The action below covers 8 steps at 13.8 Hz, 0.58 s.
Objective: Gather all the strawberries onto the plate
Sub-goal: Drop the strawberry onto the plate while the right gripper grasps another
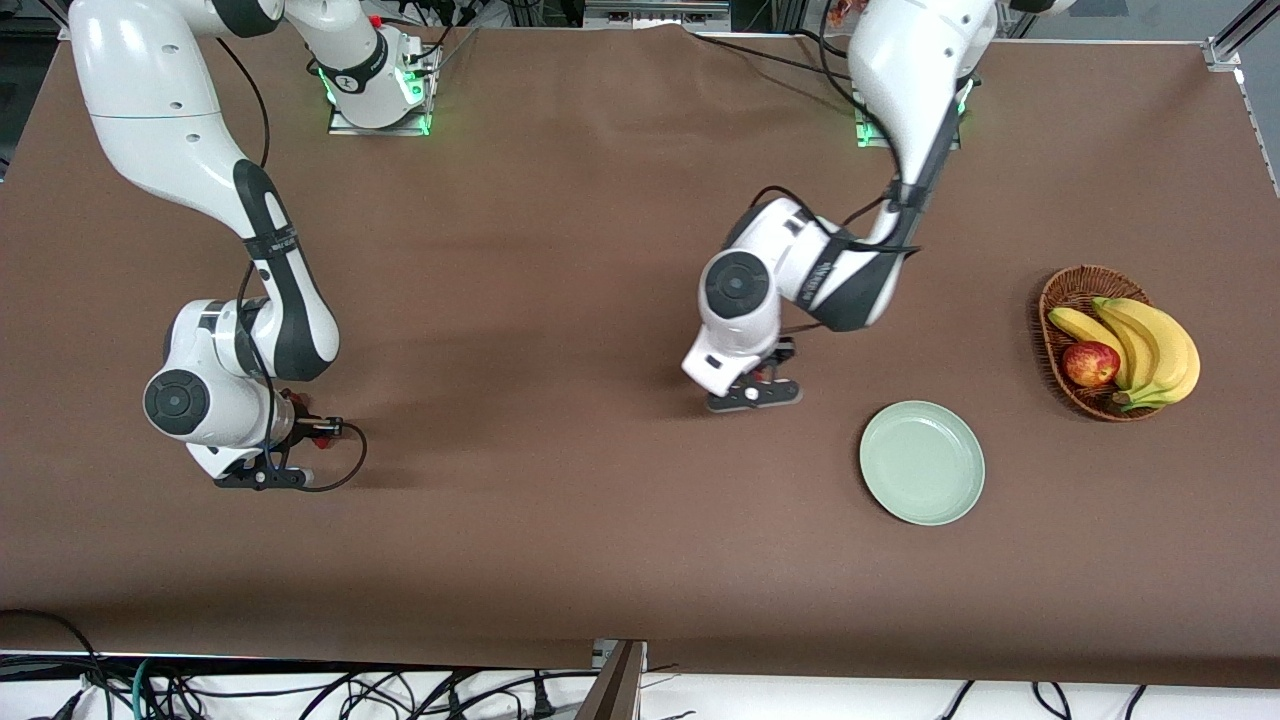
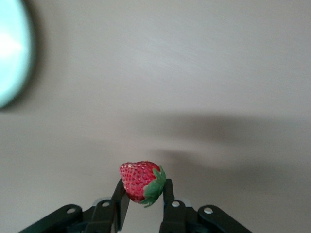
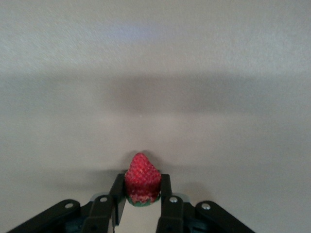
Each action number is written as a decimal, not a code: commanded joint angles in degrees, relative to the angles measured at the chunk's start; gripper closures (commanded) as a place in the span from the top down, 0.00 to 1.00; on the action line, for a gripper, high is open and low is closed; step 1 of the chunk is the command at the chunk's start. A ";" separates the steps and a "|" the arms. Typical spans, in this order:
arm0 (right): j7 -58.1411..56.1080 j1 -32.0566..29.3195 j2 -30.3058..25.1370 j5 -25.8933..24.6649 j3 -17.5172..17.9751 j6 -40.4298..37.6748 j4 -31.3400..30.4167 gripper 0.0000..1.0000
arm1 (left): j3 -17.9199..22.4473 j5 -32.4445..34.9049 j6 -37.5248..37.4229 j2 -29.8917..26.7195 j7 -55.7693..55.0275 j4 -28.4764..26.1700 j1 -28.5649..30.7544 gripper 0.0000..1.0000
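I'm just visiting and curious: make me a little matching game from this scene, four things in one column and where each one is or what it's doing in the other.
Things:
1. left gripper
2. right gripper
3. plate
4. apple

States:
A. lies in the wicker basket beside the bananas
B. shut on a strawberry near the plate
C. holds no fruit
D. shut on a strawberry at the right arm's end of the table

Pairs: 1-B, 2-D, 3-C, 4-A
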 commanded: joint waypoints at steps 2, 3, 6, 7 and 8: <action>1.07 0.65 -1.23 1.83 4.85 -0.41 3.85 0.27 | -0.08 1.41 -4.17 -3.41 20.39 -0.61 10.04 0.26; 3.78 1.79 -1.23 1.83 6.00 -0.41 5.08 0.28 | -0.08 1.41 -4.17 -3.06 24.27 -0.87 12.23 0.26; 16.33 8.28 -1.23 1.83 6.36 -0.32 5.88 0.28 | -0.08 1.41 -3.74 -1.66 34.56 -0.71 18.48 0.28; 21.68 11.09 -1.23 1.83 6.36 -0.32 6.76 0.29 | -0.25 1.06 -3.12 1.22 37.64 -0.01 20.85 0.29; 27.74 14.25 -1.06 1.83 6.36 -0.32 8.24 0.29 | -0.17 1.23 -1.72 3.25 40.02 1.39 21.57 0.29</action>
